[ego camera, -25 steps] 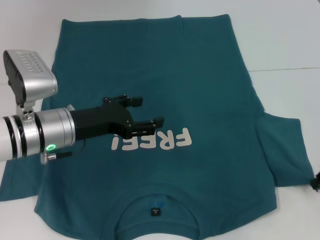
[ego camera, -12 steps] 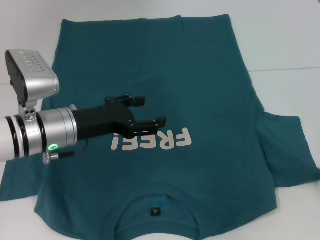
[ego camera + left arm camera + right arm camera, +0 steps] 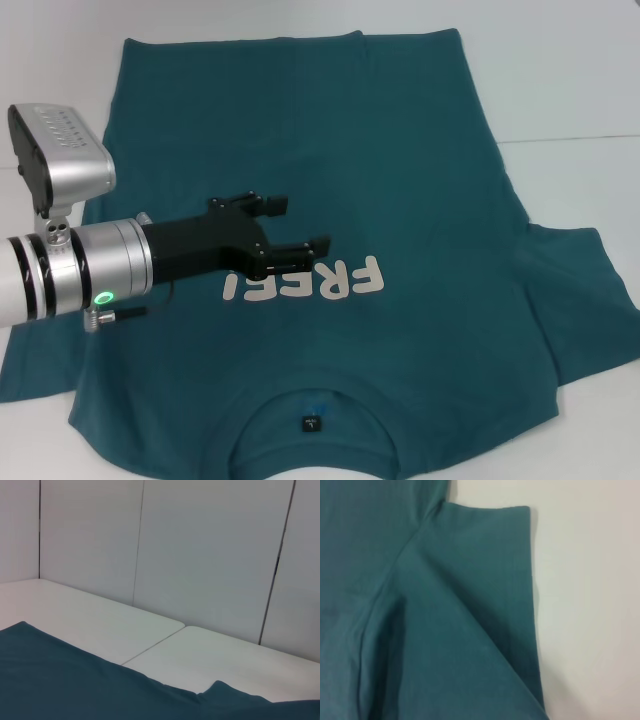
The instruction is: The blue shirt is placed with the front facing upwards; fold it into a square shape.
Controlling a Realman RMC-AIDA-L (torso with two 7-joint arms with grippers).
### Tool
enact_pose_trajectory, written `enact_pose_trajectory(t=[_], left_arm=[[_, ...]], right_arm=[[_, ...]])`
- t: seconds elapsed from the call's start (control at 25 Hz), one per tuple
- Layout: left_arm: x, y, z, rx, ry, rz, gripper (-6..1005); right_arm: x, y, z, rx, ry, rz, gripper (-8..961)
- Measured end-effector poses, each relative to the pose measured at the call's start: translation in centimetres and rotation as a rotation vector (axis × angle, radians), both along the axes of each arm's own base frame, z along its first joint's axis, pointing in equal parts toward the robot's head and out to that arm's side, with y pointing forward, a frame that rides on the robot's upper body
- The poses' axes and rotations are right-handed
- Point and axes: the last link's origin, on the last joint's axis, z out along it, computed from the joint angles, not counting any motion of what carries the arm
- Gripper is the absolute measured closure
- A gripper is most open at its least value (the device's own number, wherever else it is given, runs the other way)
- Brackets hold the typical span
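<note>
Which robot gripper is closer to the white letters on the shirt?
Left. The left gripper hovers open right over the letters on the blue shirt; the right gripper is out of sight.

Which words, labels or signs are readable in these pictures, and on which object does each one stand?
"FREE!" in off-white letters on the chest of the blue shirt, upside down in the head view; the left gripper covers part of it.
Small black label inside the collar: its mark is too small to read.
The wrist views show no text.
</note>
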Motion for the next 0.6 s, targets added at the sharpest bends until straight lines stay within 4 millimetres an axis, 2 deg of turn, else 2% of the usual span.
enact_pose_trajectory(t=[0.36,0.6], left_arm=[[0.2,0.2,-0.1,0.0,0.002,-0.005,124],[0.4,0.3,-0.1,0.003,0.002,-0.003,124]], right_arm=[[1.1,-0.3,0.7,0.027,-0.045,-0.016,927],[1.0,0.1,0.8,0.04,-0.059,0.0,928]])
